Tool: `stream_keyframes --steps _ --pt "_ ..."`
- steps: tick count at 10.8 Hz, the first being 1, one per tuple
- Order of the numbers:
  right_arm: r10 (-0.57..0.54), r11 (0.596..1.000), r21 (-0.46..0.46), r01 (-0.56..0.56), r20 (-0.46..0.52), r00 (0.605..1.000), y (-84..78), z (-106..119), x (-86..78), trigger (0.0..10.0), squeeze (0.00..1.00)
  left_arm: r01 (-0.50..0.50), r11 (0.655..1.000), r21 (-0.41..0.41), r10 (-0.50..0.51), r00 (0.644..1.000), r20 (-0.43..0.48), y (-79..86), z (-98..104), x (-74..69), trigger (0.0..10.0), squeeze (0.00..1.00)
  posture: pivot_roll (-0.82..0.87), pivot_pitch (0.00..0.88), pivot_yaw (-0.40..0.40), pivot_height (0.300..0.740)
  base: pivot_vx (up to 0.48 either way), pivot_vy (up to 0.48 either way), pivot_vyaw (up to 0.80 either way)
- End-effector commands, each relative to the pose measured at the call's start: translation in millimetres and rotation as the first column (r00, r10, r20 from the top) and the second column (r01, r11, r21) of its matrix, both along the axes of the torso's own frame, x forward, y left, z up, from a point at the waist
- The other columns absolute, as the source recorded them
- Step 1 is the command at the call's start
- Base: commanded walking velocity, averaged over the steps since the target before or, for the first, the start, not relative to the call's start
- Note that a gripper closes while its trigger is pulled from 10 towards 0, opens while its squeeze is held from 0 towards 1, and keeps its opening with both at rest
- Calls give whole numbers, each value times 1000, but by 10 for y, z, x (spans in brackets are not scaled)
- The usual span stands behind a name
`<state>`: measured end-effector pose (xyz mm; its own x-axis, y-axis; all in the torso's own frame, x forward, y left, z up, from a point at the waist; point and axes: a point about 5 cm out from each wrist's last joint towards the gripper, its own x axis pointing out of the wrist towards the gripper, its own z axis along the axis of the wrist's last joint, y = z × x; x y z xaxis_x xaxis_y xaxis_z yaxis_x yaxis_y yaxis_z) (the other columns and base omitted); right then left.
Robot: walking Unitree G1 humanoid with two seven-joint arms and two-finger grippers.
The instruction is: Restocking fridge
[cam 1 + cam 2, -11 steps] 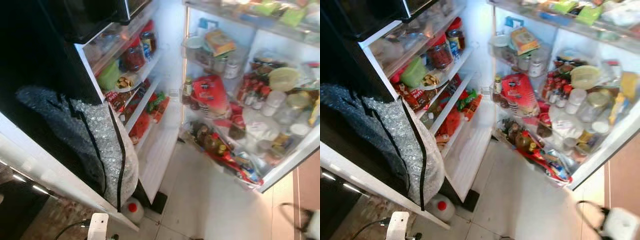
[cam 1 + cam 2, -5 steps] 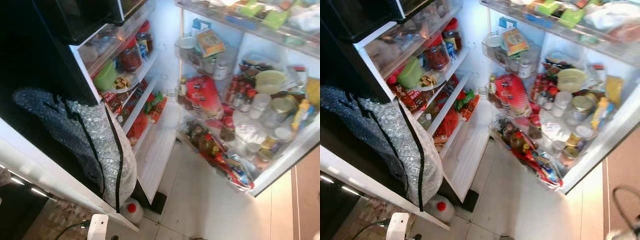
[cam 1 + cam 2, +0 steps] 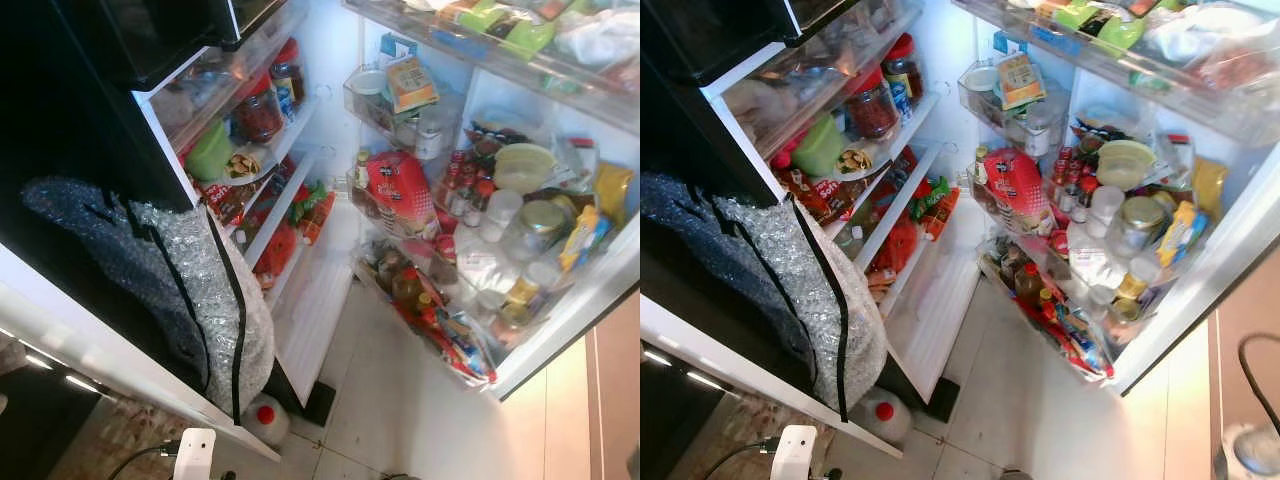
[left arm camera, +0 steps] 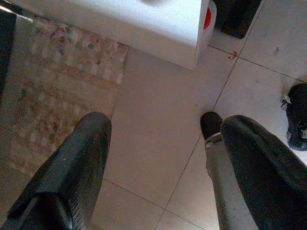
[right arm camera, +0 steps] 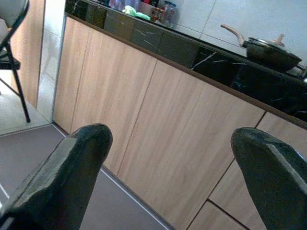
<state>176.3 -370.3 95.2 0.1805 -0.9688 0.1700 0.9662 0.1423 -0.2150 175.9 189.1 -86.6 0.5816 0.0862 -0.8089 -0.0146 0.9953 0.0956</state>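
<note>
The fridge [image 3: 318, 290] stands open before me. Its inner shelves hold jars [image 3: 260, 112], a green bowl [image 3: 210, 152] and red packets [image 3: 278, 248]. The open door [image 3: 560, 330] on the right has racks crowded with bottles, jars, a red bag [image 3: 400, 188] and a carton [image 3: 408, 84]. My left gripper [image 4: 163, 129] is open and empty, pointing down at the tiled floor beside a patterned rug [image 4: 53, 91]. Also open and empty, my right gripper [image 5: 170, 139] faces wooden kitchen cabinets [image 5: 158, 139].
A silver bubble-wrap bag [image 3: 200, 290] with black trim hangs over the white panel [image 3: 110, 365] at the left. A white jug with a red cap [image 3: 262, 418] stands on the floor below it. A pan [image 5: 268, 48] sits on the dark counter. Bare floor tiles [image 3: 400, 410] lie before the fridge.
The open door on the right has swung a little inward, but the camera has not moved. Nothing in the fridge has shifted.
</note>
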Motion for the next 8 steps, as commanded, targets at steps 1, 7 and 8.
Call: stream_keyframes --steps 1,7,8 --pt "6 1000 14 -6 3 1000 45 1 20 10000 0 -11 1000 19 11 999 -34 73 -35 -94 10000 0 -205 114 137 740 0 0 0" --pt "158 984 71 -162 62 986 185 86 273 10000 0 -6 1000 18 7 999 -33 72 -33 -90 10000 0 -201 116 138 740 0 0 0" --pt "196 977 71 -200 62 979 217 93 329 10000 0 -8 1000 18 8 999 -33 73 -32 -89 10000 0 -199 117 138 740 0 0 0"
